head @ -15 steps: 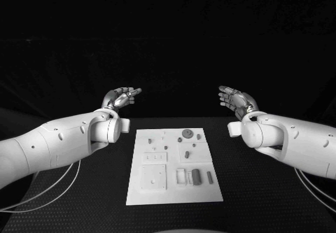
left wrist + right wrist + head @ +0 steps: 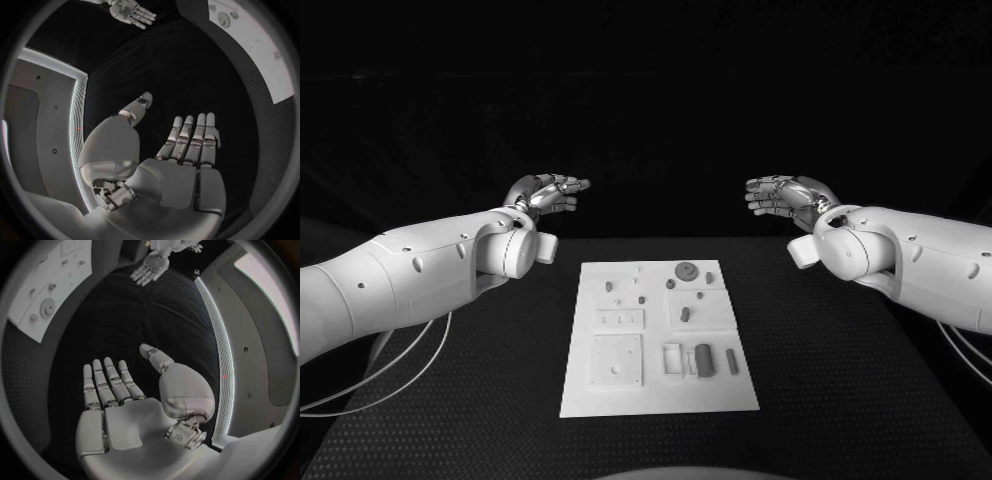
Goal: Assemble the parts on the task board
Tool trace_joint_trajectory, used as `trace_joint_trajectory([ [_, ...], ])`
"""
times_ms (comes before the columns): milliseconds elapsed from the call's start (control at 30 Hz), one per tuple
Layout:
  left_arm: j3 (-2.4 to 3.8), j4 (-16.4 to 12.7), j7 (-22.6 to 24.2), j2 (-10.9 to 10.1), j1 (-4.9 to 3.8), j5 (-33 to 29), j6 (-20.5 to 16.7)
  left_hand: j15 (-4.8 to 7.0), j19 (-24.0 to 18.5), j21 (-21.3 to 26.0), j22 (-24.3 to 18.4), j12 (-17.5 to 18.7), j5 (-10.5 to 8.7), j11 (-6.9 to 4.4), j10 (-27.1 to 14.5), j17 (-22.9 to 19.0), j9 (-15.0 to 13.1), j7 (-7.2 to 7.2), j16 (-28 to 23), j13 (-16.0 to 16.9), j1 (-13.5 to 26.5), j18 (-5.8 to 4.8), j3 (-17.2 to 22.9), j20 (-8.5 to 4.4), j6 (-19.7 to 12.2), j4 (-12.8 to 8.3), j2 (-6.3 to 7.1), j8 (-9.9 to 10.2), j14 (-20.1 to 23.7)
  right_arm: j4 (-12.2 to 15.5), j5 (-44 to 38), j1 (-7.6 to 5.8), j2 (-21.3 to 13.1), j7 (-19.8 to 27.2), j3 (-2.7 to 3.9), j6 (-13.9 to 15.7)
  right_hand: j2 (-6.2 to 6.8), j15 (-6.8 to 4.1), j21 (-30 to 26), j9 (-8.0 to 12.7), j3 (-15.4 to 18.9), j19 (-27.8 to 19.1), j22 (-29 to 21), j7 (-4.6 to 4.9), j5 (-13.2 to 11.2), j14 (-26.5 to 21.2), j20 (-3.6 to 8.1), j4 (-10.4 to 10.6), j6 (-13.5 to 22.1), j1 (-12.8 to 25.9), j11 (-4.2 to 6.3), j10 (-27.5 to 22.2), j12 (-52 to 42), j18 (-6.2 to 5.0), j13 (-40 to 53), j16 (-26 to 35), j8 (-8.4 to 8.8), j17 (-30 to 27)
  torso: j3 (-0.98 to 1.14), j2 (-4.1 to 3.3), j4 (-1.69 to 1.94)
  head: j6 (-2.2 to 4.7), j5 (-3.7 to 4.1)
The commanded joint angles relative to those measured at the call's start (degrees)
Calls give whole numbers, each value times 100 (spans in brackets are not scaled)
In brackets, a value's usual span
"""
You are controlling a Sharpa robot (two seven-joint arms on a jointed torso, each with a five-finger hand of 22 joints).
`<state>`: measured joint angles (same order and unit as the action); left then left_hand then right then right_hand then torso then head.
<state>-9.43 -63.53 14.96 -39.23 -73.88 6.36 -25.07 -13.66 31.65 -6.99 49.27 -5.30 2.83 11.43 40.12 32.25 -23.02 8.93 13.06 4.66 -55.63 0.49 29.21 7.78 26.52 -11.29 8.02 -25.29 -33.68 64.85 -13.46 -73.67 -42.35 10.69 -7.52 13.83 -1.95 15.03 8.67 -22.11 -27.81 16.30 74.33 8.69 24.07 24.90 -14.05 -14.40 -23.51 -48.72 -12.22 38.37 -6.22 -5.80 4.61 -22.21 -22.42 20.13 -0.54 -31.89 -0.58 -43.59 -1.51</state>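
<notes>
A: Nearest the camera, what lies on the table [image 2: 877, 420]?

B: The task board [image 2: 661, 340], a white plate in the lower middle of the head view, long side running away from the camera. Small parts lie or stand on it: a dark cylinder lying on its side with a thinner dark piece [image 2: 731, 362] just beside it in the near right corner area, a small slanted piece [image 2: 685, 315] around the middle, and a round disc part [image 2: 687, 272] near the far edge.

A: And the hands?

B: Both are past the board's far edge, raised above the table, touching nothing. The left hand [image 2: 548, 195] sits in the upper left of centre, the right hand [image 2: 783, 196] in the upper right of centre, well apart, palms turned toward each other.

A: Fingers?

B: Spread and empty. In the left wrist view the left hand's fingers [image 2: 187, 137] stretch out straight with the thumb [image 2: 139, 106] apart; the right wrist view shows the same, fingers [image 2: 106, 380] extended, nothing held.
</notes>
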Motion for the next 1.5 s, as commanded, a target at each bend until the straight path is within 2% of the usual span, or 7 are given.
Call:
trace_joint_trajectory([
  [33,2,-97,-115,-97,-9,302,502,7,264,-95,18,-145,28,107,362,41,-30,395,162,56,-96,232,37,-10,318,-160,-132,-101,-347,-111,-2027,-2,77,-101,5,-48,103,13,133,-23,-97,466,152,454,13,372,37,-162,-247,-339,-40,334,-93,-197,20,-158,-113,49,-10,-21,-12,-63,-27],
  [167,2,-217,-166,-218,-10,535,701,274,913,-316,36,-389,80,100,986,148,-26,432,525,137,-245,423,132,-163,830,-434,-314,-195,-1129,-302,-2908,-2,207,-133,6,-67,239,-77,213,-42,-174,1007,88,450,13,888,57,-213,-638,-733,-25,851,-243,-405,65,-332,-248,104,-5,-57,-11,-83,-25],
  [367,4,-530,-200,-436,-32,1093,1106,792,2049,-602,-17,-741,197,-307,2028,454,63,200,1033,283,-529,569,258,-479,1680,-530,-492,-237,-2288,-701,-4122,-4,518,-378,11,-605,422,-450,332,-27,-207,1955,-36,315,14,1851,61,-219,-1238,-1193,185,1667,-402,-741,170,-617,-347,300,5,-182,-13,-68,-20],
  [467,5,-762,-206,-546,-51,1222,1193,1009,2521,-733,-8,-829,440,-459,2402,723,80,105,1250,387,-684,599,366,-643,1972,-537,-537,-216,-2706,-886,-4611,-8,678,-374,12,-505,464,-466,320,-8,-176,2067,-54,279,14,1956,52,-210,-1282,-1201,207,1744,-362,-779,174,-595,-310,329,19,-258,7,-38,0],
  [700,7,-1393,-190,-838,-188,1223,1295,1023,2575,-697,-32,-783,424,-478,2464,847,92,84,1226,425,-710,546,350,-700,2056,-538,-522,-160,-2720,-942,-5725,-18,855,-464,19,-137,573,-802,650,-55,-236,2803,87,262,16,2698,170,-222,-1720,-1470,363,2326,-481,-920,346,-852,-382,632,36,-482,144,34,11],
  [1067,13,-1917,-237,-1080,-363,1017,1275,982,2535,-604,-76,-671,363,-444,2423,932,115,110,1114,440,-636,458,260,-746,2033,-538,-436,-51,-2650,-864,-7187,-18,1214,-550,23,47,669,-1539,2130,-106,-160,4192,231,149,20,4004,822,-228,-2339,-1662,667,3088,-436,-920,755,-2063,-273,1730,-64,-857,443,190,58],
  [1500,15,-1983,-256,-1069,-409,904,1271,977,2541,-576,-88,-635,288,-441,2427,973,117,114,1074,454,-648,422,228,-773,2037,-535,-409,-18,-2648,-630,-7950,-15,1349,-669,24,-64,695,-1670,3522,-129,-258,4513,215,106,17,4424,1191,-220,-2523,-1613,761,3259,-110,-920,993,-3154,-54,2344,-152,-1092,554,273,197],
])
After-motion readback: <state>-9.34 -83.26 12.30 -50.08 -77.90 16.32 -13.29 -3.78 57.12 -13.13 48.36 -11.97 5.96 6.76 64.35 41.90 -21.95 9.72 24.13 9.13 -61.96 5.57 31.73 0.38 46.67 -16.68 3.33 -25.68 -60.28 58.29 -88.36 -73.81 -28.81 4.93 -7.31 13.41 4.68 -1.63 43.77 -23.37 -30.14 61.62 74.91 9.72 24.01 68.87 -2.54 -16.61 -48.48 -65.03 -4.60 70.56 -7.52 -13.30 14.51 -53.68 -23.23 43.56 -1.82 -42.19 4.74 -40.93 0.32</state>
